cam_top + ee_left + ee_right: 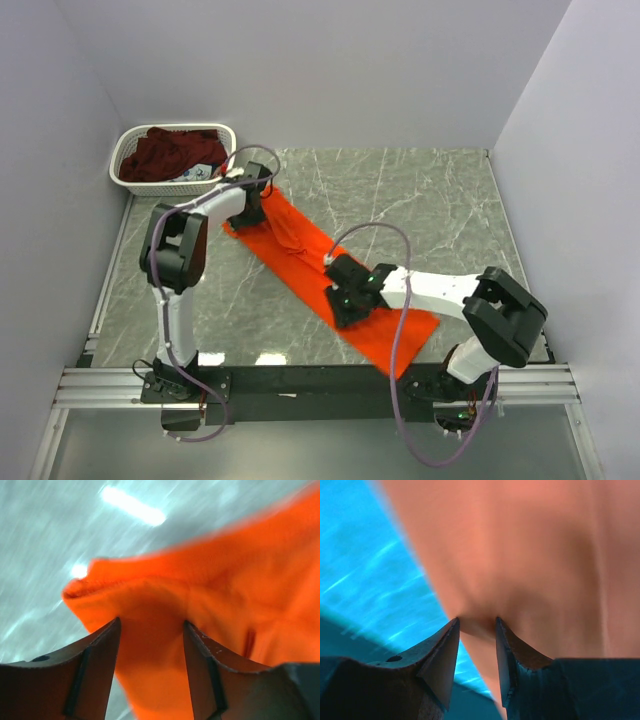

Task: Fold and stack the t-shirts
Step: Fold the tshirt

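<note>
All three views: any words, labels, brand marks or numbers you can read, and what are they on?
No text can be read in any view.
The orange t-shirt: plain, no print or tag showing.
The maroon t-shirt in the white lattice basket: no print visible.
A white and blue patch in the basket: too small to tell whether it carries text.

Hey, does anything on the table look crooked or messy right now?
The orange t-shirt lies as a long strip slanted across the table, not square to its edges, with a bunched ridge toward its far end. The maroon t-shirt sits crumpled in the white basket. Nothing looks spilled or damaged.
</note>
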Motion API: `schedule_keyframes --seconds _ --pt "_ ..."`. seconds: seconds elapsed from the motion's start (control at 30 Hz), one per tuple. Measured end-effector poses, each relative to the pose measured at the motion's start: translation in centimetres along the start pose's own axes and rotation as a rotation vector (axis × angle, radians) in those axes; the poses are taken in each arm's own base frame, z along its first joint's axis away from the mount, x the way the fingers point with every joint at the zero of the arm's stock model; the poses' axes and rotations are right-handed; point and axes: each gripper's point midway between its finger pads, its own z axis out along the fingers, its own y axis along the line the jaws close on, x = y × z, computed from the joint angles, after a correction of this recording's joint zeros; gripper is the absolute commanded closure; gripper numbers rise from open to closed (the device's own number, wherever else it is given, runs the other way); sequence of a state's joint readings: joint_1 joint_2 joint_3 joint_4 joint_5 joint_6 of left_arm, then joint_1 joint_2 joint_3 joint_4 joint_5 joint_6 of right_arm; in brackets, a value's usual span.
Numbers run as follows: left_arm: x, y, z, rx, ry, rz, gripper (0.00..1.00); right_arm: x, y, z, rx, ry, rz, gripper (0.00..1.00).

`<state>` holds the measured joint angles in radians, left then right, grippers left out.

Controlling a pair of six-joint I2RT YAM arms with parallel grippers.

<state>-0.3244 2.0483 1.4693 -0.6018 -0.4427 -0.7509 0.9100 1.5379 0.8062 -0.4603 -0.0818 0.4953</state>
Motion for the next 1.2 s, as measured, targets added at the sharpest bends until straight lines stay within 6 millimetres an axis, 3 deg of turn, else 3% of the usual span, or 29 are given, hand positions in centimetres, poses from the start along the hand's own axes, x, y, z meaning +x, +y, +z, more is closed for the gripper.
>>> schedule_keyframes --seconds 0.13,0.3,0.43,0.63,0.73,0.87,0.93,1.03,1.1,1.2 --pt "-2.7 -3.3 1.4 0.034 -0.036 0.054 0.36 2.6 5.1 0.1 -0.126 0.095 -0.062 0.57" --pt "-4.5 -7.9 2.1 0.101 -0.072 0.136 0.27 3.2 8.7 0.4 -0.135 0.139 -0.135 0.57" --pt "-5.2 -10.0 1.6 0.144 -0.105 0.147 0.23 4.1 8.0 -0.6 -0.065 0.142 -0.155 0.54" --pt "-6.8 -10.5 -0.9 0.18 -0.146 0.108 0.22 1.6 6.3 -5.5 -0.021 -0.013 -0.1 0.48" --pt "-8.3 -10.1 -3.7 0.204 -0.167 0.049 0.3 1.1 5.1 -7.4 -0.013 -0.07 -0.061 0.48" --pt "-9.4 -9.9 -8.4 0.247 -0.184 -0.034 0.4 2.0 2.0 -7.6 0.046 -0.069 -0.012 0.48" --pt "-8.6 -10.0 -10.3 0.271 -0.178 -0.053 0.42 2.5 0.5 -7.6 0.074 -0.059 0.014 0.48" --pt "-5.0 -10.5 -12.2 0.312 -0.124 -0.06 0.44 2.7 -1.3 -7.7 0.094 -0.066 0.068 0.48" --pt "-1.8 -10.7 -12.1 0.315 -0.071 -0.036 0.51 2.5 -2.3 -8.0 0.088 -0.086 0.112 0.48" --pt "2.0 -11.2 -10.9 0.298 0.009 0.013 0.53 2.4 -3.1 -8.2 0.084 -0.101 0.145 0.48"
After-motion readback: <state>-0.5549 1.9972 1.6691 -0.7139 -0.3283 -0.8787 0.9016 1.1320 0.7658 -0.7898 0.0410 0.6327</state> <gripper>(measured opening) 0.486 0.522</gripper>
